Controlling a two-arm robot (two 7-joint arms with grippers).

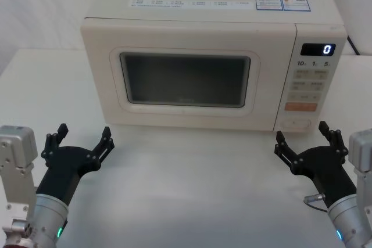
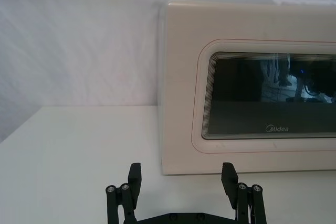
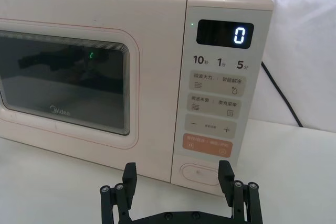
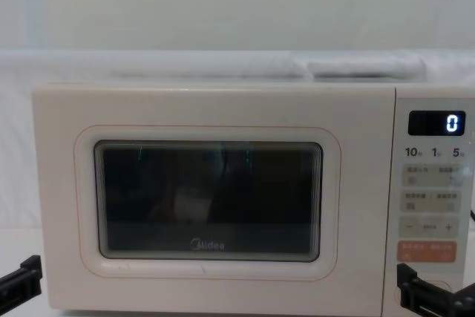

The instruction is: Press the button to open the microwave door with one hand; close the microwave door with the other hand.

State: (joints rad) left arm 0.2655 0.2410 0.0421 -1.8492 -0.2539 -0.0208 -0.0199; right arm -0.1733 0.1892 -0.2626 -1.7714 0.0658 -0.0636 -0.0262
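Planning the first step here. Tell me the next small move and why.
Probably ease the right end effector forward and close its fingers, so a fingertip can push the wide cream pill-shaped button. That button sits at the foot of the control strip, directly ahead of this open end effector. The cream-white door with the dark glass window is shut. The left end effector hovers open before the door's left corner.

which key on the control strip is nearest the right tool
The button, the wide cream oval at the strip's bottom, just ahead of the open right tool; the orange key sits above it.
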